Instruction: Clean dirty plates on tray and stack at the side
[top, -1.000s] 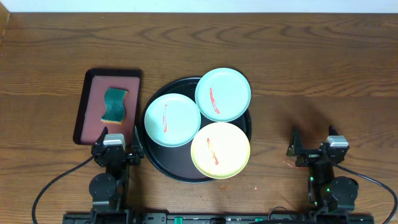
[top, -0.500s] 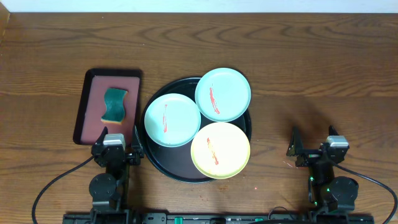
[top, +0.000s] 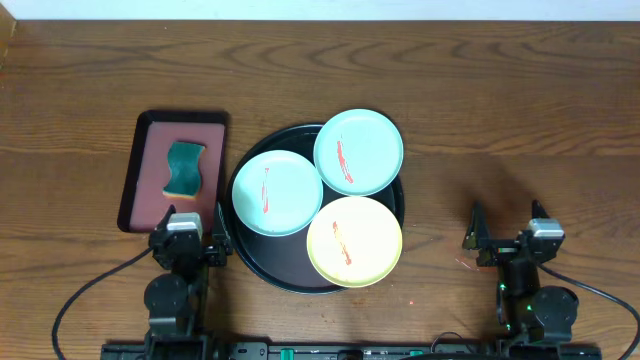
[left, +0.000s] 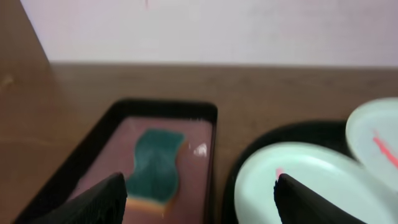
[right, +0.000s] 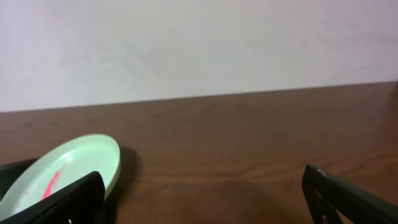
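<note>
Black tray (top: 272, 266) at table centre, holding all 3 plates, each with a red smear. Mint-green plate (top: 277, 192) on the tray's left. Second mint-green plate (top: 358, 151) at far right, overhanging the rim. Yellow plate (top: 354, 241) at near right, also over the rim. Dark red tray (top: 148, 190) just left of the black one, green sponge (top: 184, 168) on it. Left gripper (left: 199, 186): jaws spread wide, nothing held. Right gripper (right: 202, 180): same, wide apart and empty, parked right of the black tray.
</note>
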